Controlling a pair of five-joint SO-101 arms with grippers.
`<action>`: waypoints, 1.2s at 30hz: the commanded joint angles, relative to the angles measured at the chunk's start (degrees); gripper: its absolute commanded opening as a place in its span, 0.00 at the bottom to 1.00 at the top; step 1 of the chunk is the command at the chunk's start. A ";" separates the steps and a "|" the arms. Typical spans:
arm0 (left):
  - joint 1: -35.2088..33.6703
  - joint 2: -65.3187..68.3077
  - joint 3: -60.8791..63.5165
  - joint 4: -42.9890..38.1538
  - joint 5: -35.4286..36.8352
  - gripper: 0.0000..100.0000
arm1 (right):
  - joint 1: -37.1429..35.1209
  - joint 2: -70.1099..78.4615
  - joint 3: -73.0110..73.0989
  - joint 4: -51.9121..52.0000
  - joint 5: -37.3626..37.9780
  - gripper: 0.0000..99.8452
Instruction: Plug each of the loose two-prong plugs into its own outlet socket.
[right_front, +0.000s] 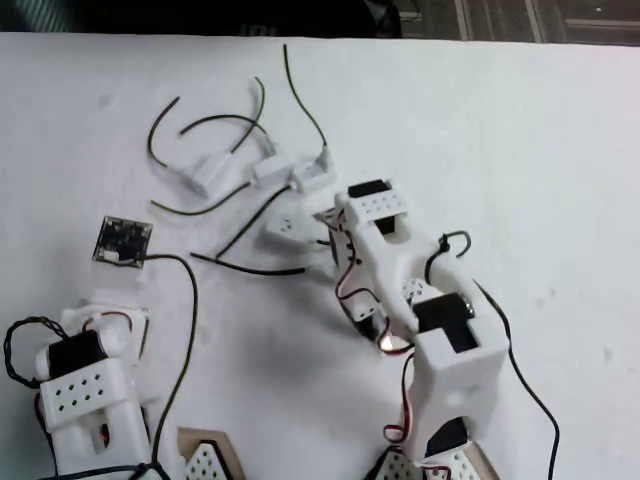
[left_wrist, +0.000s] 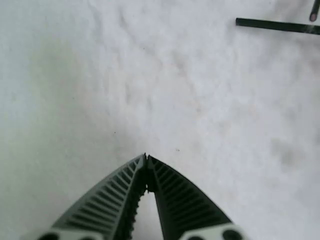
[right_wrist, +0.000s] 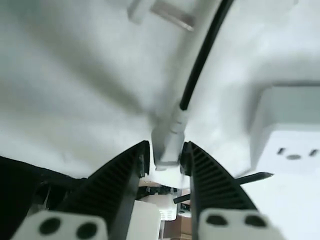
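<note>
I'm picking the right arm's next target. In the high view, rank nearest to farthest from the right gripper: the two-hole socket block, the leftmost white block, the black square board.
From the right gripper, which holds a plug:
1. The socket block, beside it.
2. The leftmost white block, farther back and aside.
3. The black square board, farthest, near the left arm.

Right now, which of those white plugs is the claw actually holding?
The plug pinched in the right claw, black cord trailing off; other plugs lie free.
</note>
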 joint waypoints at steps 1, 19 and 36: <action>-0.04 -0.84 0.00 -0.88 0.09 0.02 | -0.04 0.31 -1.67 1.10 0.35 0.11; -0.04 -0.84 0.00 -0.88 0.09 0.02 | -0.04 0.66 -2.64 -0.92 0.00 0.12; -0.04 -0.84 0.00 -0.88 0.09 0.02 | 0.04 8.57 -6.24 -1.01 -1.76 0.09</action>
